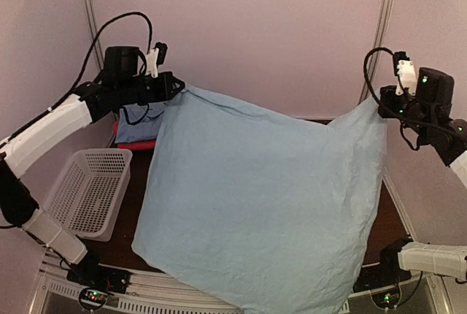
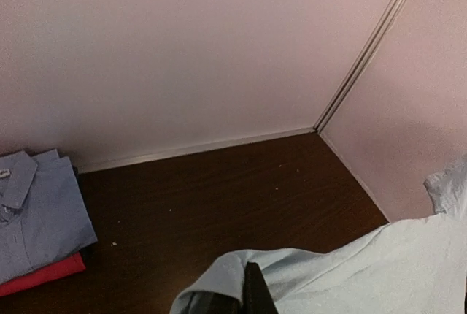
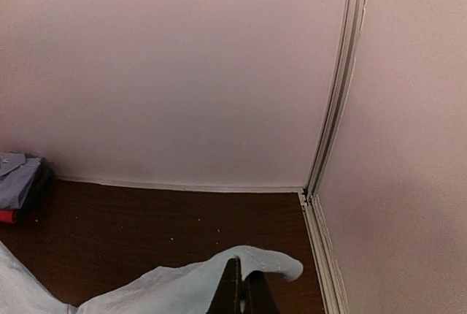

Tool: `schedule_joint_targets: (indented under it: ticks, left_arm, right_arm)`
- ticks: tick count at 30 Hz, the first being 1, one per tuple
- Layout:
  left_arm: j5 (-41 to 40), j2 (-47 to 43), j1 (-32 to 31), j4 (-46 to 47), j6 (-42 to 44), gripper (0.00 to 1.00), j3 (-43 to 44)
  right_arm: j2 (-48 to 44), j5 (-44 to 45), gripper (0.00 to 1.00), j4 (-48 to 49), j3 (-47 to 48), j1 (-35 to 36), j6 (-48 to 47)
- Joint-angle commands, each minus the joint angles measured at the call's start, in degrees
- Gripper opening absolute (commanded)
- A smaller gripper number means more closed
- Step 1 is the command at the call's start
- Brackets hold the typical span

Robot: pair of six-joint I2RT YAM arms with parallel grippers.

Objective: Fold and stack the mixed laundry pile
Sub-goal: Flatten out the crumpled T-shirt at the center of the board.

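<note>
- Above the worktop [image 1: 140, 190], the large shirt [image 1: 263, 204] is clamped at two corners by the left end effector [image 1: 177, 89] and right end effector [image 1: 381, 107].
- Risk: a thinly pinched corner could be lost if the cloth is overstretched.

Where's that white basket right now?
In the top view, the white basket sits on the table, left side, nearer than the folded blue shirt, beside the hanging light blue garment.

Left arm reaching up over the far left corner of the table [image 1: 394, 223], left gripper [image 1: 177, 87] pinched closed on one corner of the large light blue garment [image 1: 263, 204], right arm raised by the far right edge, right gripper [image 1: 381, 106] clamped on the opposite corner
</note>
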Motion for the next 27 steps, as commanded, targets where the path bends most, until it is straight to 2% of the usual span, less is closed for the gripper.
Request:
schedule_joint_targets:
  ticks: [1,3,6,7,9,10,11,12,13,15,18,22,27]
  left_arm:
    - [1.27,8.48,4.05,14.00,-3.71,0.00,-7.12]
    - [2.83,14.78,5.90,17.49,-4.80,0.00,-6.81]
    - [3.04,25.47,7.85,17.57,-5.29,0.00,-0.11]
    - [3.20,29.39,8.36,15.93,-5.14,0.05,3.76]
    - [3.83,35.73,9.43,11.71,-3.94,0.30,12.66]
    - [2.98,37.76,10.02,9.44,-4.11,0.43,15.58]
    - [1.72,38.80,10.61,7.72,-4.43,0.53,17.15]
    - [-0.15,38.92,11.25,6.46,-4.89,0.64,17.75]
    - [-1.27,38.35,11.80,5.12,-4.95,0.76,17.77]
    - [-2.20,36.28,12.32,3.50,-3.71,0.91,16.67]
    - [-1.47,31.86,12.17,3.51,-0.83,0.94,11.94]
    - [0.07,28.91,11.47,0.76,2.60,0.90,6.02]
    - [1.91,27.89,7.04,0.01,6.16,0.82,-2.00]
  right_arm:
    - [5.04,8.95,0.00,19.17,-15.39,-0.81,-4.25]
    - [13.08,6.28,0.00,24.11,-16.24,-4.73,-3.01]
    - [25.61,2.66,0.00,30.83,-10.66,-9.75,0.23]
    - [30.33,1.92,0.01,30.84,-6.91,-10.49,-0.29]
    - [40.65,0.45,0.28,25.92,4.79,-11.20,-1.30]
    - [46.03,-0.60,0.48,20.32,14.82,-11.81,-1.17]
    - [52.03,-1.81,0.65,14.37,23.66,-12.04,-0.93]
    - [57.79,-2.18,0.72,6.89,32.60,-12.14,-0.84]
    - [62.83,-0.97,0.74,-0.36,40.63,-12.11,-0.12]
    - [68.12,-1.00,0.77,-8.59,48.82,-12.07,1.13]
    - [63.15,-3.60,0.78,-5.99,40.26,-11.61,3.96]
    - [48.97,-12.81,0.77,3.86,18.22,-9.54,6.96]
    - [44.45,-13.52,0.70,4.76,2.49,-6.99,8.48]
